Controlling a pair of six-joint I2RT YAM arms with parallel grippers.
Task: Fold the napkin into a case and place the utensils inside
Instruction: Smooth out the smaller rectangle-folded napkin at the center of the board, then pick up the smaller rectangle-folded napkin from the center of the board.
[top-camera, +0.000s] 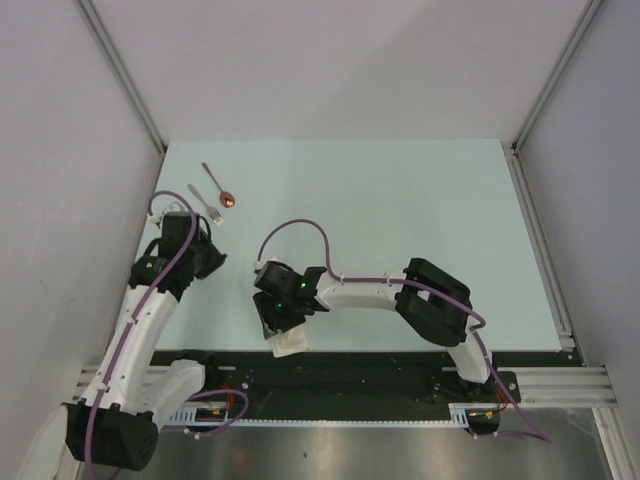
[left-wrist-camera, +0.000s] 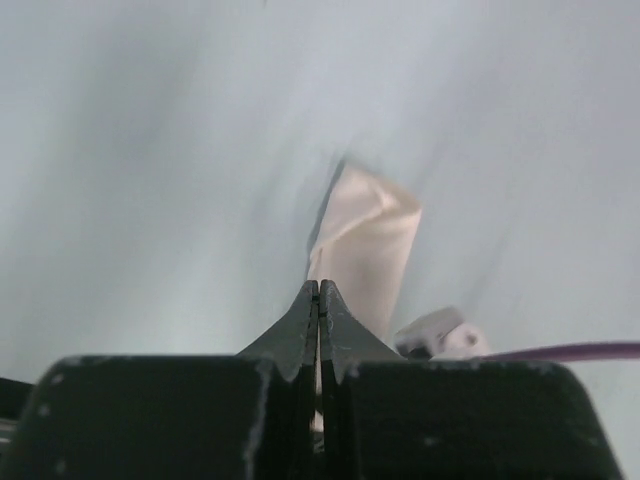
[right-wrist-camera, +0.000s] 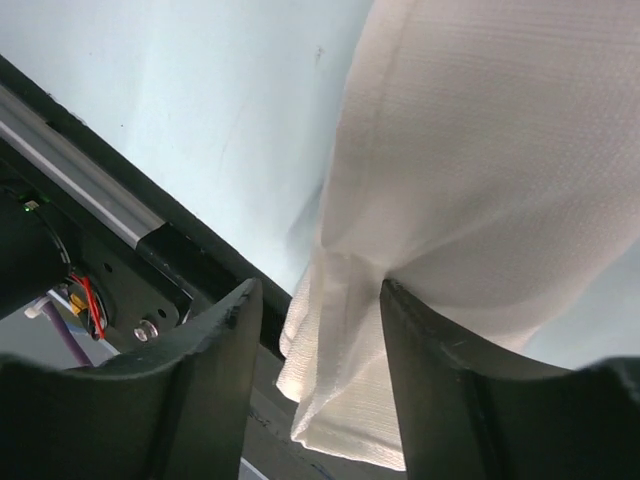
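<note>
Napkin (top-camera: 287, 343), folded, drapes over the near edge of the counter (top-camera: 400, 200), between the parted jaws of the right gripper (right-wrist-camera: 318, 292) (left gripper (left-wrist-camera: 318, 292) clenched, empty); fork (top-camera: 204, 203) and spoon (top-camera: 220, 185) lie outside it, well apart.

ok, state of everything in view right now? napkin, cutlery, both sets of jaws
napkin: folded into a narrow strip, one end past the near edge of the table
fork: flat on the table, far left, not in the napkin
spoon: flat beside the fork, also outside the napkin
left jaws: shut, nothing between them
right jaws: open, one on each side of the napkin
</note>
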